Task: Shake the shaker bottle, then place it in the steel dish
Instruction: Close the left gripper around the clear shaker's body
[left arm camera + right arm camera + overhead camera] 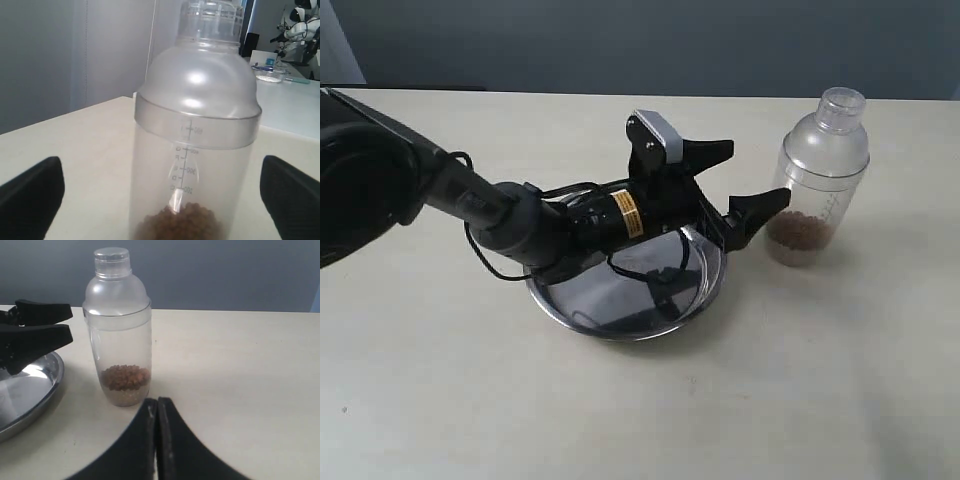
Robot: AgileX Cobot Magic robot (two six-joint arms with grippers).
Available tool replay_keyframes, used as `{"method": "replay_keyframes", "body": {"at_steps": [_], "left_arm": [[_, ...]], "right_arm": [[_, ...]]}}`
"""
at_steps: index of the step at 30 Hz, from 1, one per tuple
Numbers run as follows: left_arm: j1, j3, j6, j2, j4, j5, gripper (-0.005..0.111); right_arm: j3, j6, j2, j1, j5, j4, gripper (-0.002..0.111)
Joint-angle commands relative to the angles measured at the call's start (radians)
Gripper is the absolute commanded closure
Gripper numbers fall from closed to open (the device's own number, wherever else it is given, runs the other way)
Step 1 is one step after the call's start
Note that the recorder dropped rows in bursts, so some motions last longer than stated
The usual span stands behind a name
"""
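The shaker bottle point(820, 170) stands upright on the table just right of the steel dish point(620, 330), with brown granules at its bottom. My left gripper point(757, 175) reaches across over the dish and is open, its fingertips just short of the bottle and not touching it. The left wrist view shows the bottle point(195, 115) close ahead, centred between the wide-spread fingers point(30, 195). My right gripper point(157, 402) is shut and empty, a little way from the bottle point(117, 325). The right wrist view shows the dish point(30, 385) and the left fingers point(42, 337) beside the bottle.
The left arm point(520, 215) and its cables lie over the dish. The beige table point(800, 380) spreads around both. A second table with a clear bowl point(270, 74) stands far behind.
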Motion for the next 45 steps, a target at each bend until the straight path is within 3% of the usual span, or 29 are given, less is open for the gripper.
{"method": "replay_keyframes", "body": {"at_steps": [1,11,21,37,45], "left_arm": [[-0.03,-0.045,-0.004,0.024,-0.006,-0.014,0.001],[-0.07,-0.138,0.005,0.092,0.007,0.033,0.001],[-0.098,-0.234,0.02,0.096,0.003,0.212,0.001],[-0.099,-0.35,-0.009,0.195,0.001,0.132,0.001],[-0.135,-0.393,-0.01,0.196,0.002,0.225,0.001]], "right_arm": [[0.001,0.0,-0.004,0.004,-0.012,-0.001,0.109],[0.001,0.0,-0.004,0.004,-0.012,-0.001,0.109],[0.001,0.0,-0.004,0.004,-0.012,-0.001,0.109],[0.001,0.0,-0.004,0.004,-0.012,-0.001,0.109],[0.001,0.0,-0.004,0.004,-0.012,-0.001,0.109]]}}
